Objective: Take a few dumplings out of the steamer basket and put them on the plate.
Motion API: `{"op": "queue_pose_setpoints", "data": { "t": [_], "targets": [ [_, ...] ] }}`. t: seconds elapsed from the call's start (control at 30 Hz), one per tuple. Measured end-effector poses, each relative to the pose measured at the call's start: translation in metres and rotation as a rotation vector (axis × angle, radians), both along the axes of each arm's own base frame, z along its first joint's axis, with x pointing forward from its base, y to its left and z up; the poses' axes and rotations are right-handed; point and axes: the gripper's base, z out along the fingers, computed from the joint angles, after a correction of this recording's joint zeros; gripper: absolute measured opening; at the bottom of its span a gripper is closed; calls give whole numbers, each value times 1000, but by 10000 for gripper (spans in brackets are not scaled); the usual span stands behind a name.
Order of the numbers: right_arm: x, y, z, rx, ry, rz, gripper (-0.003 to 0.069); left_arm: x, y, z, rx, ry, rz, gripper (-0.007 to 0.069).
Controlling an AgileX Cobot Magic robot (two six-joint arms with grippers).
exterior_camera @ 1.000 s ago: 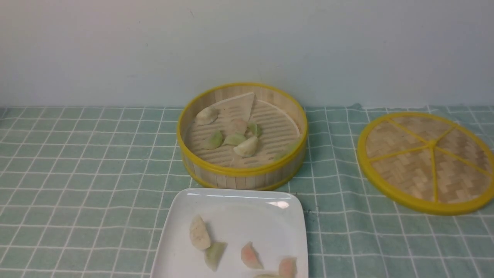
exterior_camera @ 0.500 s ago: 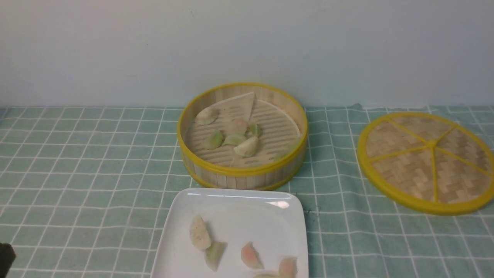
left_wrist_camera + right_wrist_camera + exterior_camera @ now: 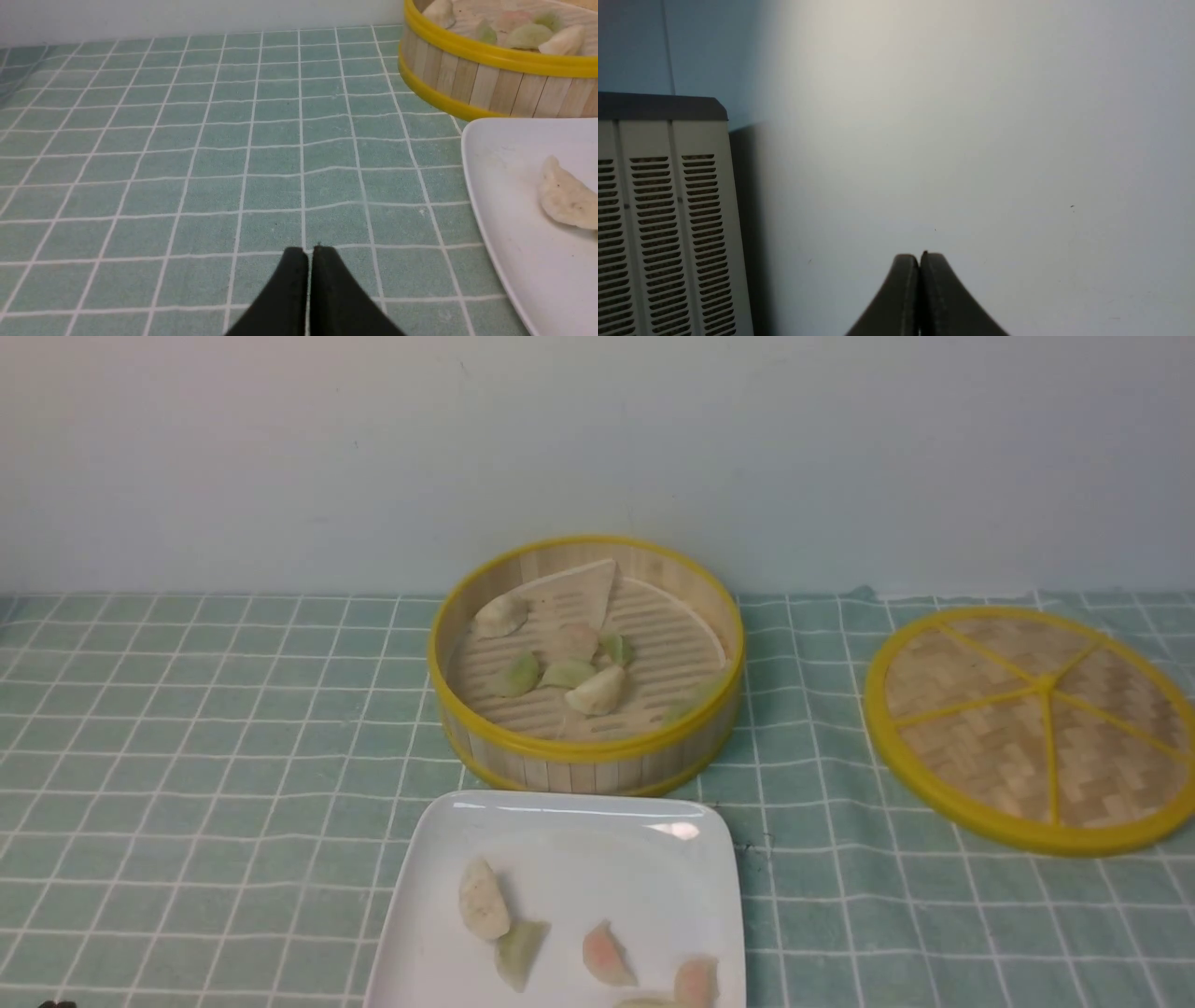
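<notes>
Cloth (image 3: 233, 728) lies open on your left side: from the basket (image 3: 585, 751) and plate (image 3: 560, 831) out to the left edge of the front view you have bare green check with nothing standing on it. The basket sits mid-table near the wall, its near rim just beside the plate's far edge, no cloth showing between them. The plate runs off the bottom of the front view, so you cannot see its near edge. Dumplings (image 3: 597, 691) cluster around the middle of the basket floor, one apart by the far-left wall; others lie on the near half of the plate. The lid (image 3: 1032, 728) lies flat to the right, well apart from the basket, with a lane of cloth between. Your left gripper (image 3: 309, 252) has its jaws pressed together, holding nothing, over cloth left of the plate. Your right gripper (image 3: 920, 256) is likewise pinched together and empty, facing a pale wall beside a vented panel (image 3: 663, 224)
</notes>
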Motion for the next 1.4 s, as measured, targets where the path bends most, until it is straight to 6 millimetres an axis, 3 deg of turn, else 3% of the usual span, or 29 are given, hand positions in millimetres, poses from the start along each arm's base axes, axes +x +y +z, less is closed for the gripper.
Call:
{"op": "queue_pose_setpoints", "data": {
  "t": [0.87, 1.37, 1.4],
  "targets": [
    [2, 1, -3, -25, -10, -10, -15, 0, 0, 0, -1, -1, 0, -6],
    [39, 26, -97, -300, 143, -89, -15, 0, 0, 0, -1, -1, 0, -6],
    [44, 25, -118, -323, 196, -172, -15, 0, 0, 0, -1, -2, 0, -6]
  ]
}}
